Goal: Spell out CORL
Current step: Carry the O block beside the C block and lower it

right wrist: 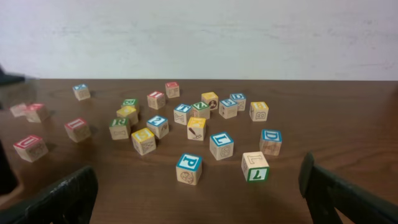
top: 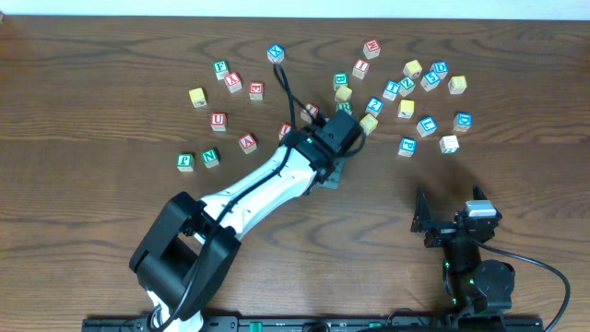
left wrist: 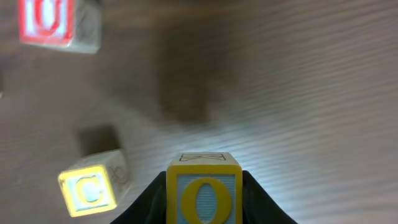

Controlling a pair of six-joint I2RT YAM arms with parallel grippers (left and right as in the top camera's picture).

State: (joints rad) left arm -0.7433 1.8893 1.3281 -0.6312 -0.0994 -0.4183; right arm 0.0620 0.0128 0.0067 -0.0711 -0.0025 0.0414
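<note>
Left gripper (left wrist: 204, 198): pinches the O block (left wrist: 204, 186) between both dark fingers (left wrist: 144, 202), with the yellow O on blue upright and facing the wrist camera. Cannot tell whether the block's underside touches the table (top: 92, 231). Has the C block (left wrist: 92, 190) just beside its left-hand finger in the wrist view, close to the O block but not touching it, yellow-edged and turned slightly. Faces a red-lettered block (left wrist: 53, 22) farther ahead on that same side, too blurred to read for certain. Seen from overhead, sits at the end of the left arm (top: 267, 184), stretched diagonally into the middle of the scattered blocks.

Right gripper (right wrist: 196, 167): spread wide, holding nothing, well above the wood. Looks out at loose blocks ahead of its fingers (right wrist: 62, 199). Has a blue P block (right wrist: 188, 168) nearest, straight ahead between the fingertips. Beyond that and slightly right, has the blue L block (right wrist: 222, 145). Has a green-edged block (right wrist: 255, 165) right of the P block and a blue D block (right wrist: 270, 141) just behind that. Stands well apart from the O block and the C block.
</note>
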